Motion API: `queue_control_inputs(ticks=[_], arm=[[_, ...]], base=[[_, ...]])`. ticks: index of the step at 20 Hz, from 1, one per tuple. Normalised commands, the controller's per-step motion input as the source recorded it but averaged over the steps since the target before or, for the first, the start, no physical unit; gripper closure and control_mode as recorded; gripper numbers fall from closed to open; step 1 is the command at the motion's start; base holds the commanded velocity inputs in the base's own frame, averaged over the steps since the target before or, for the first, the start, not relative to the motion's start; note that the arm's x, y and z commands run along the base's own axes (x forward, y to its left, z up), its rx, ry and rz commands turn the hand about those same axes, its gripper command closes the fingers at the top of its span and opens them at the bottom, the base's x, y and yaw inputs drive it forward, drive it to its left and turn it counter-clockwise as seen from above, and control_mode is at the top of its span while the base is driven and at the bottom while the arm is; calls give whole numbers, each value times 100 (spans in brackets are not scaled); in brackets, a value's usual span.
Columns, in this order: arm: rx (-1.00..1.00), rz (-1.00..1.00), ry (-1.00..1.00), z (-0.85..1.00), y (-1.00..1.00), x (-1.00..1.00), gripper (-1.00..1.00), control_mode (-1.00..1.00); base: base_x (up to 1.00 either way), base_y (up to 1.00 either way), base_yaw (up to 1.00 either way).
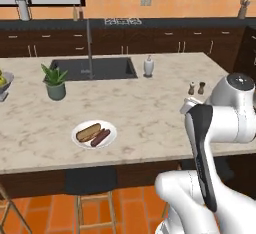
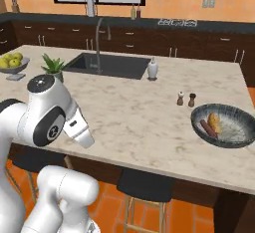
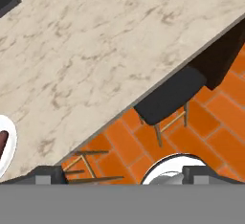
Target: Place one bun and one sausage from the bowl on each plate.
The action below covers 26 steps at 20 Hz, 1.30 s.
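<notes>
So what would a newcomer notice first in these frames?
Probably the white plate near the marble counter's front edge, already holding a bun and a sausage. Then the wide dark-grey bowl at the counter's right end, with one more bun and sausage inside.

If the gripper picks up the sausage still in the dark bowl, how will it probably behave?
The sausage looks like a smooth, slim cylinder, so it may roll or slip between the fingers. It lies against the bun in the bowl, so a push would probably nudge the bun.
</notes>
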Motion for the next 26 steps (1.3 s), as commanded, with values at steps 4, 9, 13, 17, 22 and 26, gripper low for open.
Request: queue_control_inputs(ticks=[4,9,13,17,22,26], arm=[[0,0,0,0,0,0,-100,100],[0,0,0,0,0,0,-100,100],[0,0,0,0,0,0,-100,100],[2,11,0,0,-31,34,-100,-100],[1,23,0,0,-59,98,-100,-100],[-4,19,4,-25,-25,100,-100,-100]], base=[[6,-100,5],[18,-100,11],[62,-98,20],[38,-32,11],[0,0,0],[0,0,0]])
